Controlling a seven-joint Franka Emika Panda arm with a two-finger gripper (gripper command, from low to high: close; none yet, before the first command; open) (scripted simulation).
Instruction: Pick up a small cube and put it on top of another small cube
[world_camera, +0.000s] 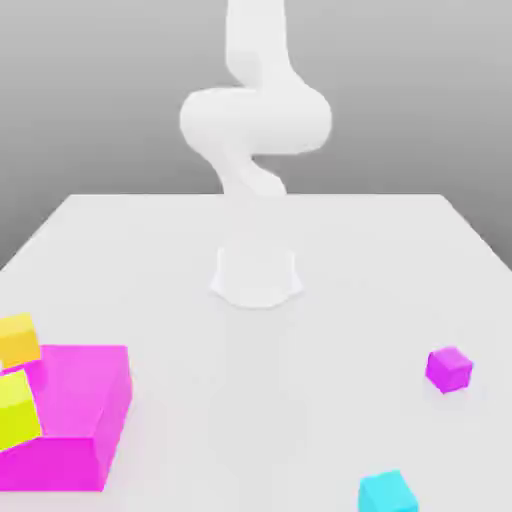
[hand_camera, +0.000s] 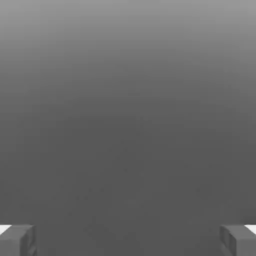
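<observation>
The gripper (hand_camera: 128, 240) stands wide open with nothing between its fingers (hand_camera: 17, 240), seen in the hand view against plain grey. On the white desk (world_camera: 350, 250), a small magenta cube (world_camera: 448, 368) sits toward the exterior view's right, and a cyan cube (world_camera: 387, 492) lies nearer the front edge. Well apart, at the left, a big magenta block (world_camera: 85, 415) has a lime cube (world_camera: 15, 408) and a yellow cube (world_camera: 17, 338) at its left side. The white arm (world_camera: 255, 120) rises at the desk's far middle.
</observation>
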